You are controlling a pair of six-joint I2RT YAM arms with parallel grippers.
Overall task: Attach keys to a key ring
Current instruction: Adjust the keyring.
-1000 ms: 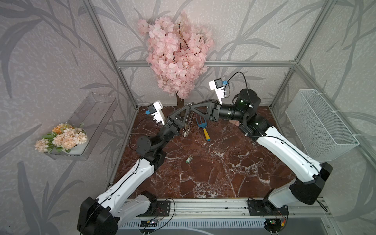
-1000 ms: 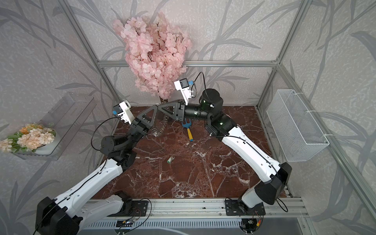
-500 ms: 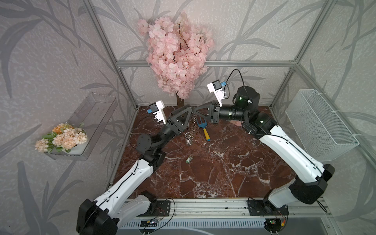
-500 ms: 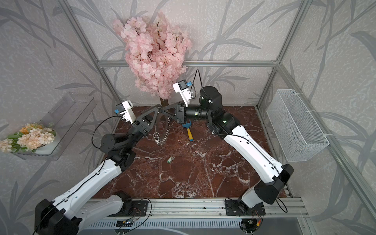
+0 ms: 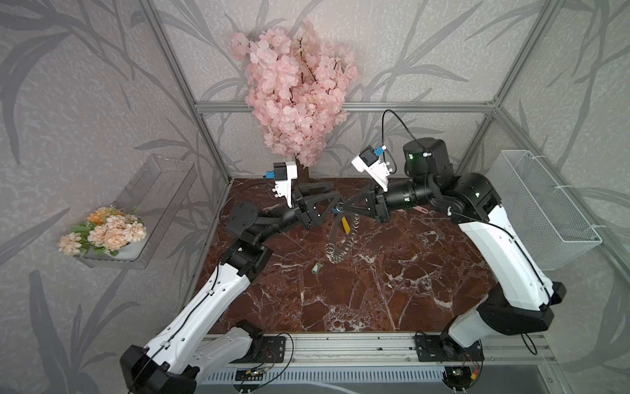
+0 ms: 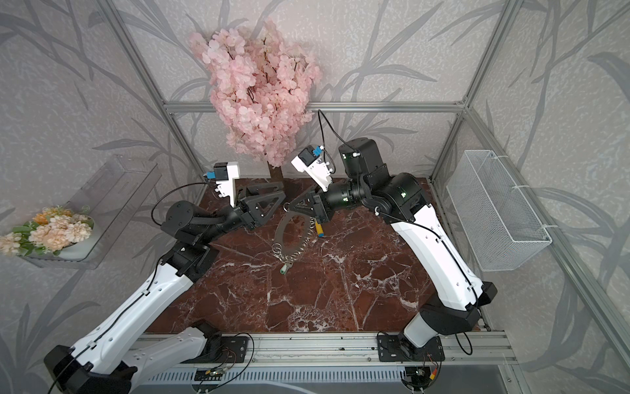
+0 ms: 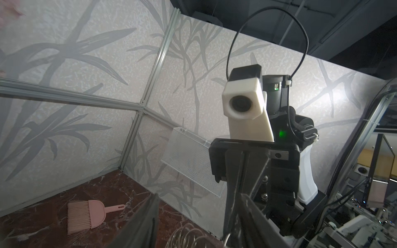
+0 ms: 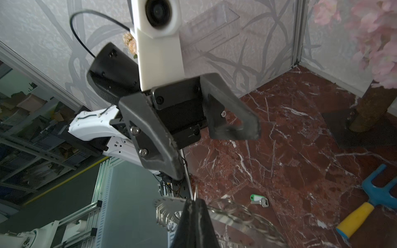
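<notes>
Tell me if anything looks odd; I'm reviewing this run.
The open metal key ring hoop dangles askew, pinched at its fringed rim by the right gripper, while the silver key with green tag lies unattached on the marble table.

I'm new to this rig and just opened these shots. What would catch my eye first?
The key ring dangles in mid-air over the marble table, pinched by one rim ring in the shut right gripper, with the open left gripper facing it close by. Behind them a pink blossom tree towers at the back wall, and a small green-tagged key lies on the table, unattached.
</notes>
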